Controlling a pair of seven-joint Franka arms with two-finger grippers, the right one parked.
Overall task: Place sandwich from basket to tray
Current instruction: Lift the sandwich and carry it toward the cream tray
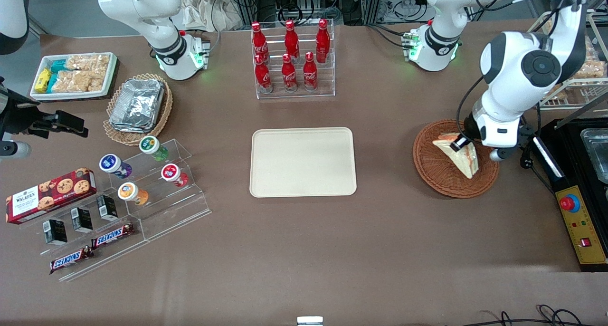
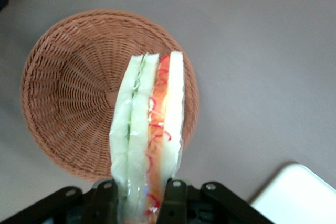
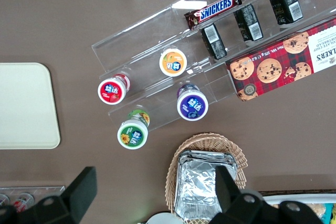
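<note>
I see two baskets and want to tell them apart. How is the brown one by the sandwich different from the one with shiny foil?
The basket is round, reddish-brown and plain-rimmed; the foil basket is lighter tan with a lacy edge. The basket has nothing lying in it, since the end effector grips the sandwich above it; the foil basket holds stacked foil trays. Both are woven wicker.

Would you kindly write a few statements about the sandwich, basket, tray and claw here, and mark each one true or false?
1. The claw is shut on the sandwich. True.
2. The sandwich lies flat on the tray. False: it is held above the basket, and the tray is bare.
3. The sandwich is gripped with its filling edge showing in the wrist view. True.
4. The basket stands on the tray. False: it rests on the table, apart from the tray, toward the working arm's end.
5. The basket holds a second sandwich. False: none is visible in it.
</note>
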